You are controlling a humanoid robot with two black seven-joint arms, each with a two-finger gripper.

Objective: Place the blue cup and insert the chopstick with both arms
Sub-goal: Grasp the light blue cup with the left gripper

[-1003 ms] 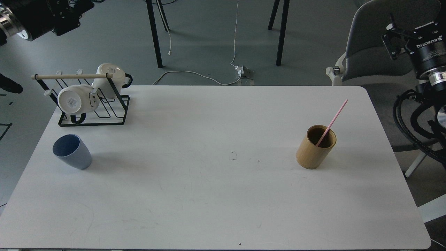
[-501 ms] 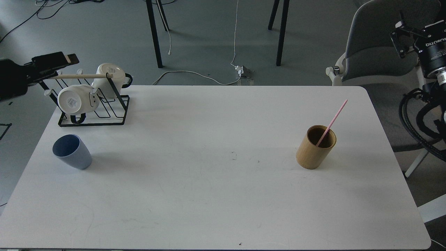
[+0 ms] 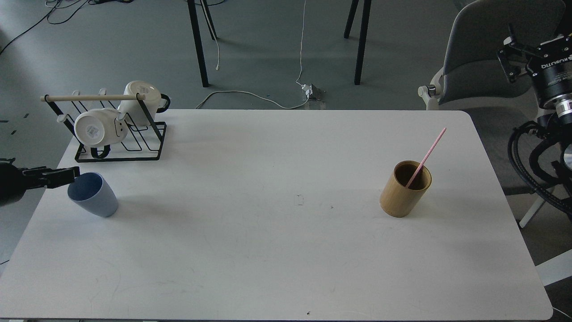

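The blue cup (image 3: 94, 195) stands upright on the white table (image 3: 286, 250) at the left, below the rack. The pink chopstick (image 3: 426, 156) leans in the tan bamboo cylinder (image 3: 404, 189) at the right, its top pointing up and right. My left gripper (image 3: 67, 175) comes in from the left edge, its tip level with the cup's rim and just left of it; it is seen edge-on, so its fingers cannot be told apart. My right gripper (image 3: 514, 56) hangs off the table at the top right, well away from the cylinder, and its opening is unclear.
A black wire rack (image 3: 129, 143) with a pale wooden rod (image 3: 89, 97) and two white mugs (image 3: 96, 127) stands at the back left, just behind the cup. A grey chair (image 3: 482, 58) stands past the table's right corner. Cables lie on the floor behind.
My left gripper has dropped from high up at the top left to the blue cup's rim. The right gripper shifted slightly. Cup, cylinder and chopstick have not moved.
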